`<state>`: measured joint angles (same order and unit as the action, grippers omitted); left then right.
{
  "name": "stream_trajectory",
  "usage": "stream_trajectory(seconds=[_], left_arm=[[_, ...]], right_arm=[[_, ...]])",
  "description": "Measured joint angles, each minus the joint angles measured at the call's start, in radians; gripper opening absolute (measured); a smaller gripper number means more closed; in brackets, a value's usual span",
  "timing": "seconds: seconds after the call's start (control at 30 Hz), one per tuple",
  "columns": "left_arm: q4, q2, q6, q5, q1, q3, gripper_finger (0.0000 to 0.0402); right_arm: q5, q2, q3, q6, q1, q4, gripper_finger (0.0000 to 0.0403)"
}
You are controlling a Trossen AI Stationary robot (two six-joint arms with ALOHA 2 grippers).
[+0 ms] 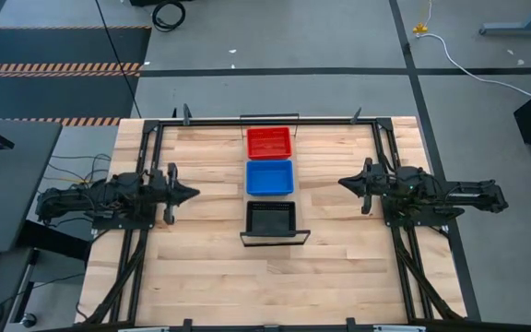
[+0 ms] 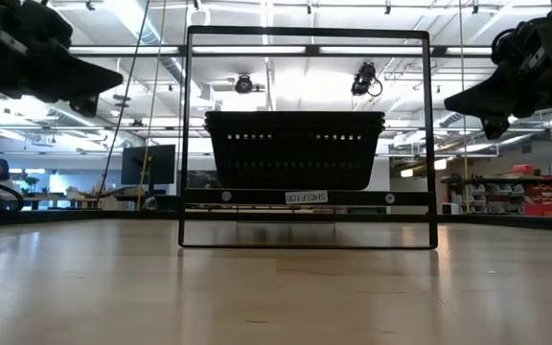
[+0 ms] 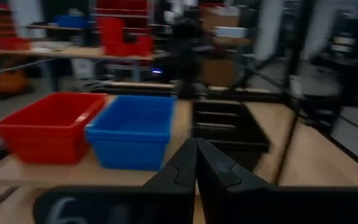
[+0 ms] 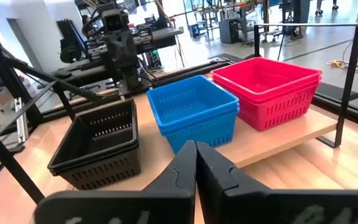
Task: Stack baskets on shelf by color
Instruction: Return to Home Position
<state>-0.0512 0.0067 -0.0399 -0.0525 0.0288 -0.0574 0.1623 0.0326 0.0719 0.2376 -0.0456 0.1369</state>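
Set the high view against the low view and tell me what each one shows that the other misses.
Only the high view: the red baskets and blue baskets, in line with the black baskets along the shelf, plus both arms at full length.
Only the low view: the shelf raised off the tabletop within a dark frame, a label on its front edge, and the room behind.
Both: the black baskets, with the left gripper and right gripper on either side.
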Motion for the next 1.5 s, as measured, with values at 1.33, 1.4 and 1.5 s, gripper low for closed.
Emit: stream_trajectory(seconds=[1.33,1.4,1.5], left_arm=[[0.098,0.019,-0.035,-0.038,0.001,0.05,0.0019],[0.098,0.019,-0.035,-0.038,0.001,0.05,0.0019],[0.098,0.019,-0.035,-0.037,0.001,0.05,0.0023]], right_arm=[[-0.026,0.0,0.0,0.032,0.002,-0.082,0.0008],[-0.026,0.0,0.0,0.032,0.002,-0.083,0.0008],[-0.026,0.0,0.0,0.032,0.002,-0.083,0.0009]])
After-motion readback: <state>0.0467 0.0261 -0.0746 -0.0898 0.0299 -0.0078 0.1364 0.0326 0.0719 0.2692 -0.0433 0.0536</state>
